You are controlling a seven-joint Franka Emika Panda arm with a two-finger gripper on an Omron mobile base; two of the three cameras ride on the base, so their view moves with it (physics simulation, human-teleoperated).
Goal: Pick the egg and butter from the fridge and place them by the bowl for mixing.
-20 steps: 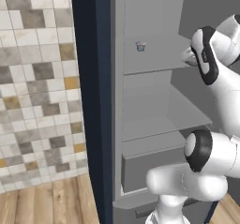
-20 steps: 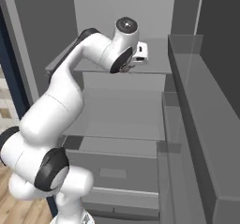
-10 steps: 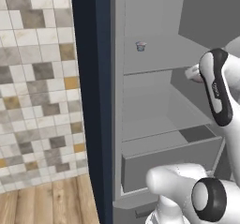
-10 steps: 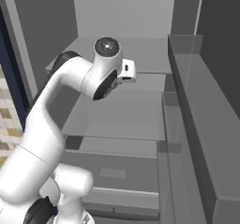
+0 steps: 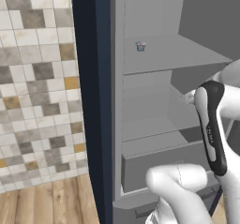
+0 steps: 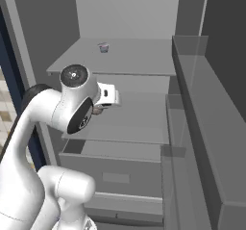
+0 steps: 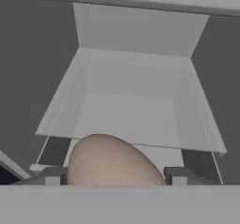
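Observation:
The egg, brownish-tan and oval, sits between my two dark fingertips, and my gripper is shut on it. Ahead of it lies a grey inner shelf of the open fridge. In the right base view my hand hangs in front of the middle shelf, below the upper shelf. The arm rises at the lower right of the left base view. The butter and the bowl are out of view.
A small pale bluish-grey cup stands at the back of the upper shelf. A wide grey drawer sits under the middle shelf. The shelved fridge door stands close on the right. A dark navy side panel and a tiled wall lie to the left.
My hand has come down from upper-shelf height to the middle shelf and drawn back out of the fridge, with the egg still in its grip. The cup has not moved.

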